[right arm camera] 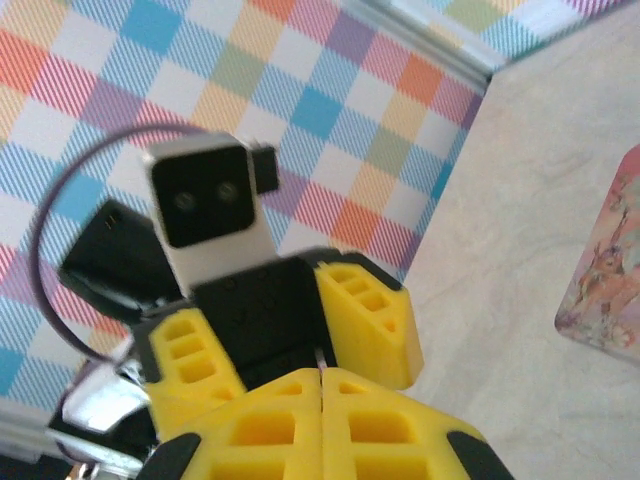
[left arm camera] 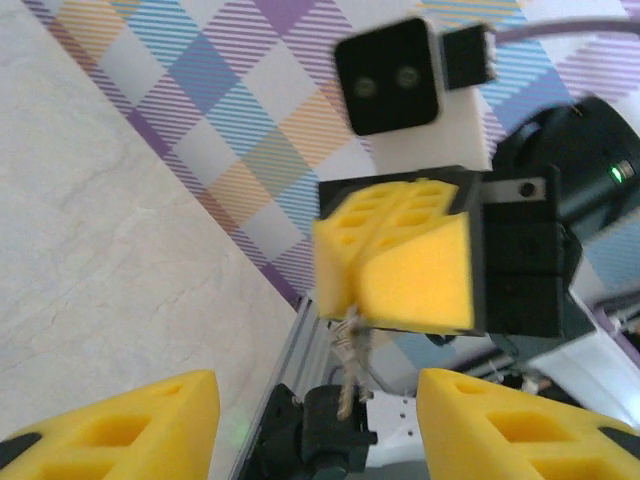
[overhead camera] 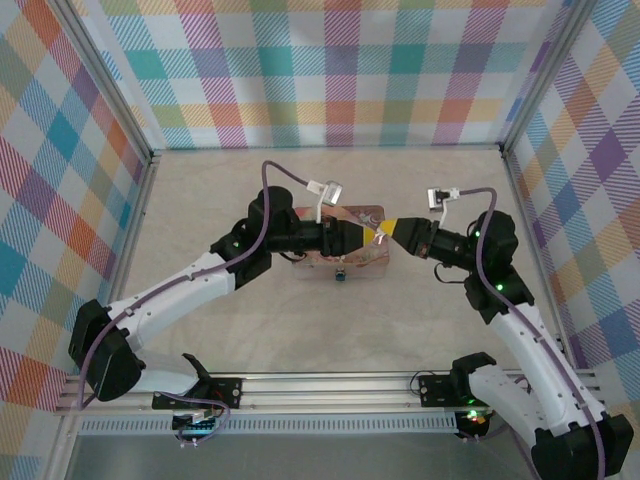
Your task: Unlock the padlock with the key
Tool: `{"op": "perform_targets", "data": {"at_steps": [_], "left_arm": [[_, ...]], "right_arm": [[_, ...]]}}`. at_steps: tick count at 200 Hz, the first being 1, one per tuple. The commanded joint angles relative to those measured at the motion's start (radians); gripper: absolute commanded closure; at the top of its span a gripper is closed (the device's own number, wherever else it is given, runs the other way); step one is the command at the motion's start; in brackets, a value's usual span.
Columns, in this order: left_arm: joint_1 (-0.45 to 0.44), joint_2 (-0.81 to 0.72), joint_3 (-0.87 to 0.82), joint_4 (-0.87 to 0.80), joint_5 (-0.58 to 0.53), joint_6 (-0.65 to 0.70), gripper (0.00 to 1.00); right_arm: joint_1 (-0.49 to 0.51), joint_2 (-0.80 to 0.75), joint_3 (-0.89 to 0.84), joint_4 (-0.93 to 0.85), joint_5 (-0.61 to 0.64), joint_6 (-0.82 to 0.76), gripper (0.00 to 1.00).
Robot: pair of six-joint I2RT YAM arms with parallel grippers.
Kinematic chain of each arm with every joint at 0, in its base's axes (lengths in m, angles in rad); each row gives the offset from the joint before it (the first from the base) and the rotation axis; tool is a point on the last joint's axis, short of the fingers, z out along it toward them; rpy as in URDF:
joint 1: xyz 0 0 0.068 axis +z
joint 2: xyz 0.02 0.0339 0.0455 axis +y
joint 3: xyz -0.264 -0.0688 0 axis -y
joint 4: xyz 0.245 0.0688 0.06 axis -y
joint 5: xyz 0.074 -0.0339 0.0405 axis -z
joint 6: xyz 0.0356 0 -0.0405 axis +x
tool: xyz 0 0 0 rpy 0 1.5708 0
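Matt yellow plastic fingers [right arm camera: 262, 432], smooth pink tin [right arm camera: 610, 268]

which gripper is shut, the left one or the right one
The right gripper, its yellow fingers pressed together on the thin metal key; the left gripper has its fingers spread wide apart.

The left arm [overhead camera: 180, 290] and right arm [overhead camera: 525, 335] reach inward, their grippers meeting tip to tip. The left gripper [left arm camera: 320, 430] has its fingers spread wide. Straight ahead of it, the right gripper [left arm camera: 345, 270] is pinched tight on the key [left arm camera: 348, 385].
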Motion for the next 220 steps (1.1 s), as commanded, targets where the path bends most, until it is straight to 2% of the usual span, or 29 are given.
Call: {"op": "perform_targets", "data": {"at_steps": [1,14,42,119,179,220], "left_arm": [[0.004,-0.048,-0.042,0.176,-0.078,-0.107,0.45],[-0.008,-0.057,-0.056,0.193,-0.106,-0.115,0.40],[-0.034,-0.054,-0.058,0.220,-0.132,-0.119,0.37],[-0.080,0.031,-0.006,0.263,-0.119,-0.137,0.37],[-0.091,0.048,0.013,0.279,-0.114,-0.134,0.40],[-0.095,0.051,0.020,0.290,-0.104,-0.133,0.50]], "right_arm": [[0.007,-0.066,-0.052,0.170,0.158,0.084,1.00],[0.012,-0.091,-0.082,0.187,0.215,0.107,1.00],[0.029,-0.104,-0.114,0.187,0.277,0.116,1.00],[0.051,-0.080,-0.120,0.252,0.265,0.133,1.00],[0.056,-0.057,-0.142,0.283,0.258,0.156,1.00],[0.059,-0.058,-0.157,0.285,0.270,0.157,1.00]]}}
